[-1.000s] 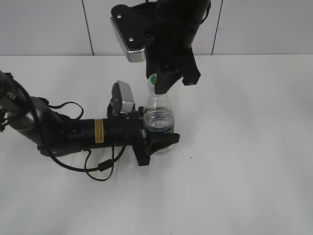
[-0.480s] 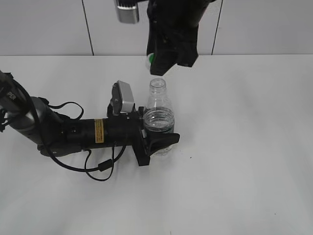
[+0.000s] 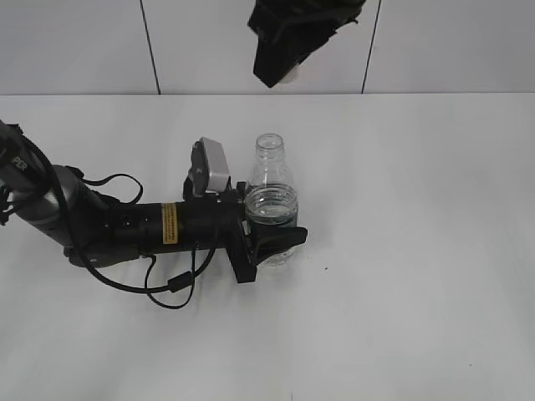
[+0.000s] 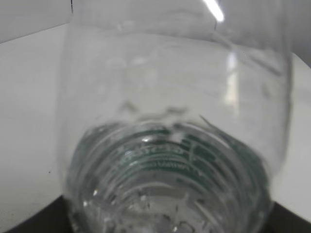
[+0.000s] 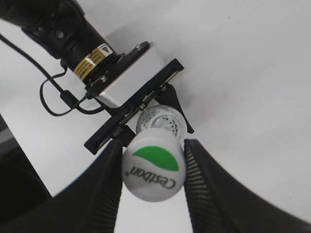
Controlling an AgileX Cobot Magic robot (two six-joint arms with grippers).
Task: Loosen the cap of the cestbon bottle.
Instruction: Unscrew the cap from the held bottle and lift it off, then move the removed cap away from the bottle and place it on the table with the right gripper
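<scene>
The cestbon bottle point(image 3: 272, 205) stands upright on the white table, clear, with water in its lower part and its neck open. My left gripper point(image 3: 269, 242) is shut on its lower body; the left wrist view shows the bottle point(image 4: 170, 145) filling the frame. My right gripper point(image 3: 280, 63) is high above the bottle at the top edge of the exterior view. In the right wrist view it point(image 5: 153, 170) is shut on the cap point(image 5: 153, 165), white with a green patch and "Cestbon" lettering, held clear above the bottle's open mouth point(image 5: 160, 121).
The white table point(image 3: 418, 251) spreads around the bottle. The left arm point(image 3: 125, 225) with a looping black cable lies across the table's left side. A tiled wall point(image 3: 84, 42) stands behind.
My right gripper has lifted straight up with the cap, which was on the bottle's neck a second ago. The neck now stands open. The left gripper and bottle have not moved.
</scene>
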